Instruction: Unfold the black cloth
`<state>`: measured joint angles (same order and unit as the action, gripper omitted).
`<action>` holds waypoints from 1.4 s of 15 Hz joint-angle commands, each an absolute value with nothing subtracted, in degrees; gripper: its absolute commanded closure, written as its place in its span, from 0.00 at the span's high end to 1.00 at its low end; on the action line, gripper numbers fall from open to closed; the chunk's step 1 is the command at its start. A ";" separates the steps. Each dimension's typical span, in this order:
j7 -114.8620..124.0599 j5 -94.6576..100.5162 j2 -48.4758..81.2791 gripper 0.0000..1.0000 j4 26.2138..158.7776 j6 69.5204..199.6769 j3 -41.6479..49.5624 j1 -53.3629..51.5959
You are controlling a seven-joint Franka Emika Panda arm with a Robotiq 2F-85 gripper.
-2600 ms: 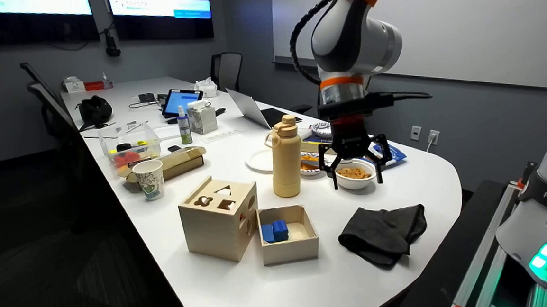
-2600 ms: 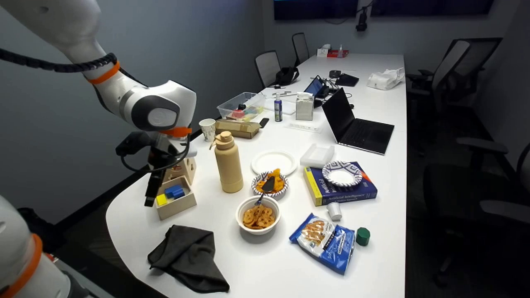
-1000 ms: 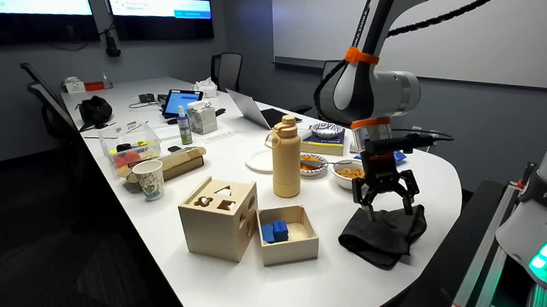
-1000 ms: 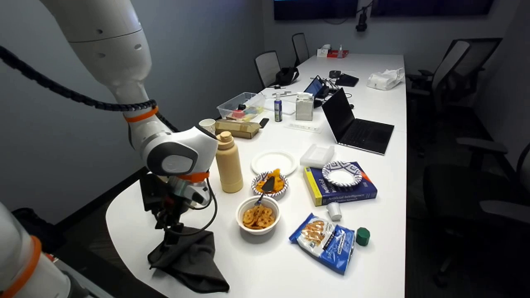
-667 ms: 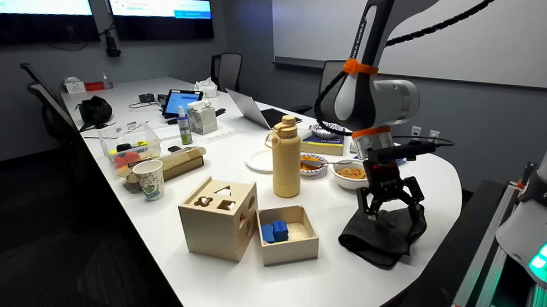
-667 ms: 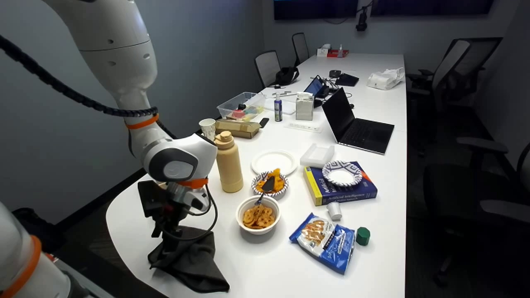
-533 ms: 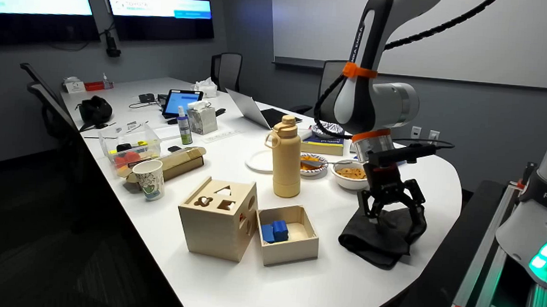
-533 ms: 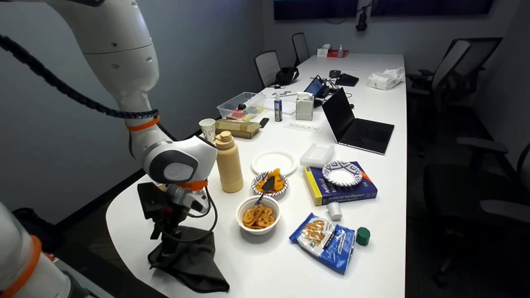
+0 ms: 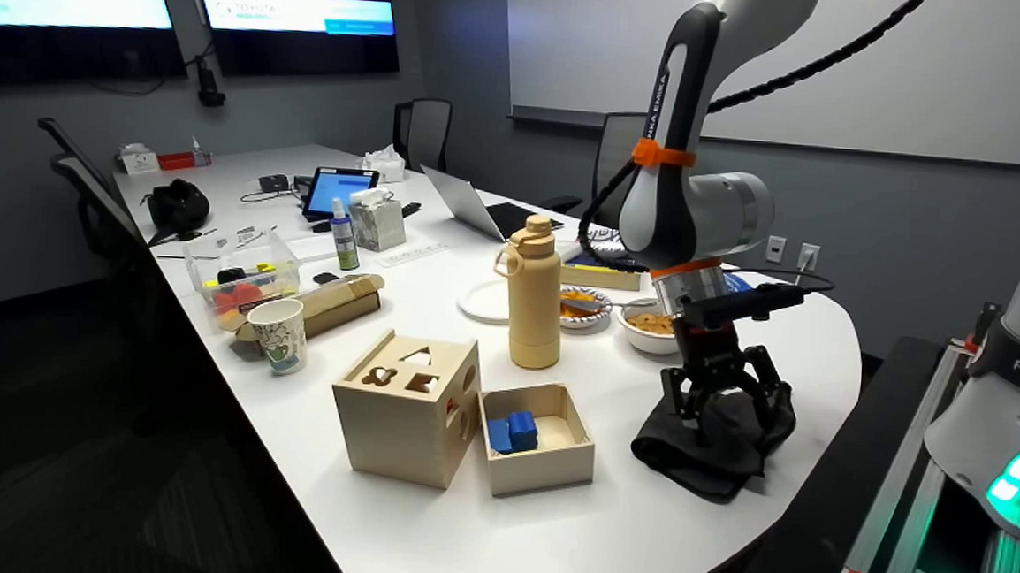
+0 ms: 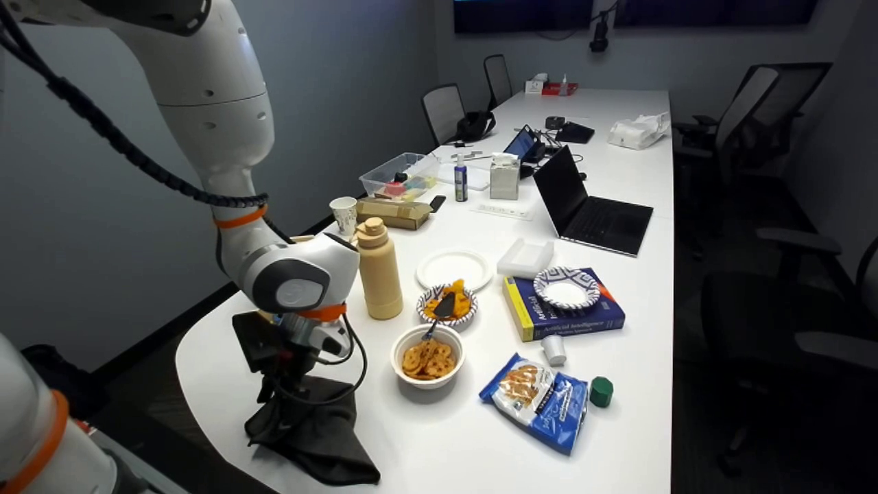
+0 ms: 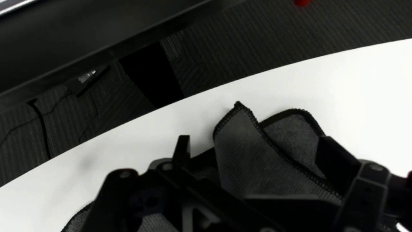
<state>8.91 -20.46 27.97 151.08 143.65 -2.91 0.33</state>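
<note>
Black cloth lies folded on the worktop, close to its rounded edge. Jaws stand apart, low over it; wrist view shows part of the cloth between them. Contact unclear.

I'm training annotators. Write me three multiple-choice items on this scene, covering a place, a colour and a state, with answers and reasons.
1. Relative to the open wooden box, the blue blocks lie:
A) beneath
B) inside
C) behind

2. The tall bottle is:
A) tan
B) green
C) red

3. The black cloth is:
A) spread flat
B) hanging in midair
C) folded over

1 B: an exterior view shows them within its walls.
2 A: it looks tan in both exterior views.
3 C: one flap overlaps another in the wrist view.
</note>
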 commanded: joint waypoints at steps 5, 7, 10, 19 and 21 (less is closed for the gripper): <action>8.25 -18.59 30.56 0.50 151.33 150.05 -3.22 -0.10; 8.15 -18.43 30.78 0.35 151.43 150.68 -3.32 0.06; 8.27 -18.07 29.95 0.12 152.50 151.43 -3.42 -0.09; 9.38 -18.69 24.78 0.01 155.48 148.30 -4.32 0.06; 9.11 -18.46 23.93 0.01 154.79 147.77 -4.29 0.16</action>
<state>8.62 -18.77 27.77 153.69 149.34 -4.04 0.17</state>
